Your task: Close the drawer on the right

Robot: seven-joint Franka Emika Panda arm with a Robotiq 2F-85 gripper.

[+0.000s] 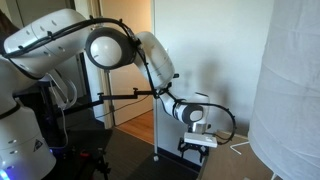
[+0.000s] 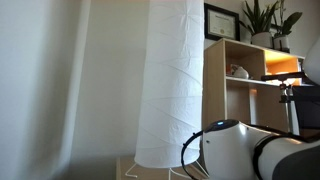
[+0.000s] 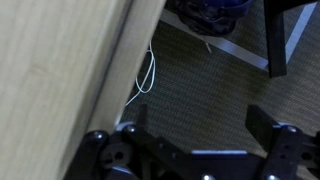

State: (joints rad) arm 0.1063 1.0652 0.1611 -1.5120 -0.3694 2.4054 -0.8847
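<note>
In the wrist view the gripper (image 3: 190, 128) enters from 6 o'clock with its jaws spread wide; only olive carpet (image 3: 210, 100) lies between them, and they pinch nothing. The drawer (image 3: 50, 70) fills the frame from 8 to 11 o'clock: a pale, flat wooden top with a darker edge running diagonally from 12 down toward 7 o'clock. The left finger (image 3: 100, 150) sits just beside that dark edge; whether it touches the wood cannot be told. A thin white wire (image 3: 149, 72) loops on the carpet at the foot of the edge, at about 11 o'clock from the gripper. At 12 to 1 o'clock stand a dark blue object (image 3: 210, 10) and a dark leg (image 3: 275, 40).

In an exterior view the arm (image 1: 110, 45) reaches to 4 o'clock, its gripper (image 1: 197, 146) near the wooden top's edge, with a tall white paper lamp (image 1: 290, 90) at 3 o'clock. In an exterior view that lamp (image 2: 175, 80) stands mid-frame, a wooden shelf unit (image 2: 235, 75) at 2 o'clock.
</note>
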